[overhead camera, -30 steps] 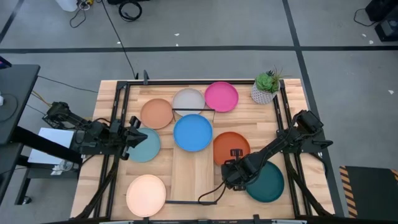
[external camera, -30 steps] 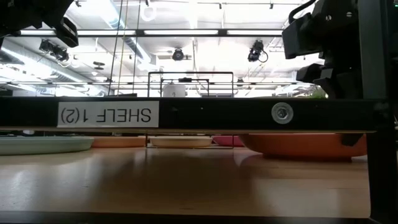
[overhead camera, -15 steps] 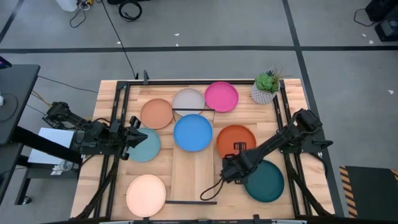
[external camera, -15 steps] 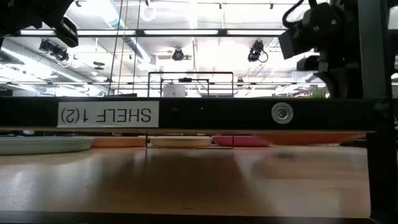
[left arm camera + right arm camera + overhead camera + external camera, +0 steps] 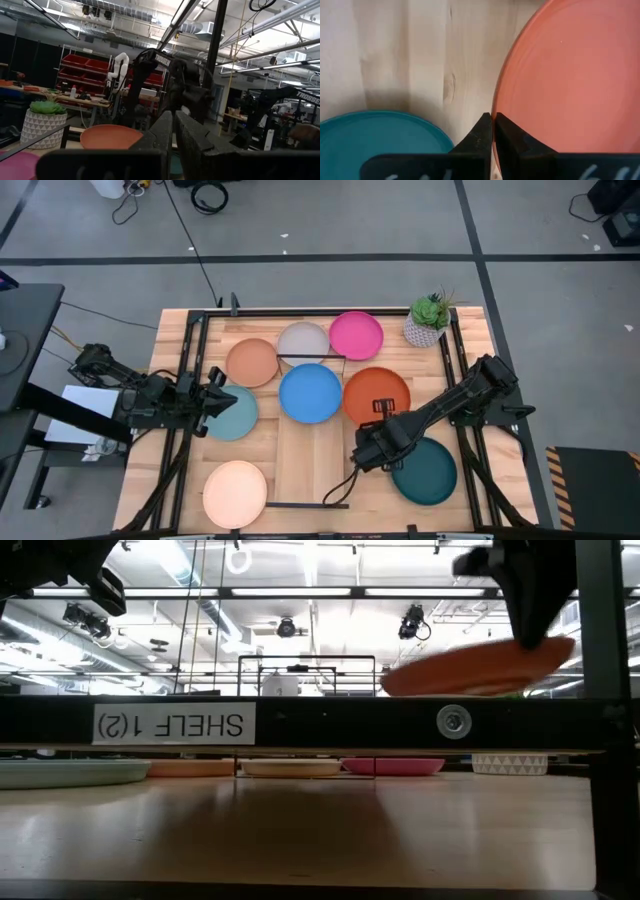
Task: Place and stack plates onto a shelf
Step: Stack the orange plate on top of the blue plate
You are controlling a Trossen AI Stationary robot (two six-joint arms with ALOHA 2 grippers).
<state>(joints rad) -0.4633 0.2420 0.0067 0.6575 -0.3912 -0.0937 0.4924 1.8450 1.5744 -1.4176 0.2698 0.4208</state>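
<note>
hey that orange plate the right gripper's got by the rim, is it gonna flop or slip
The orange plate probably stays stiff: in the low view it hangs tilted but flat, off the table. Pinched only at its edge by the right gripper, it may pivot or slip, since the matte rim offers little hold.

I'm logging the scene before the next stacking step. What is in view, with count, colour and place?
plates: eight.
tan plate, grey plate, magenta plate: along the far side.
blue plate: on the shelf.
light teal plate: by the left gripper.
peach plate: near left corner.
dark teal plate: near right.
orange plate: lifted and tilted, right of the blue plate.
shelf: one, light wood, centre.
potted plant: one, green, far right corner.
left gripper: shut, empty, at the left edge.
right gripper: clamped on the orange plate's rim.
</note>
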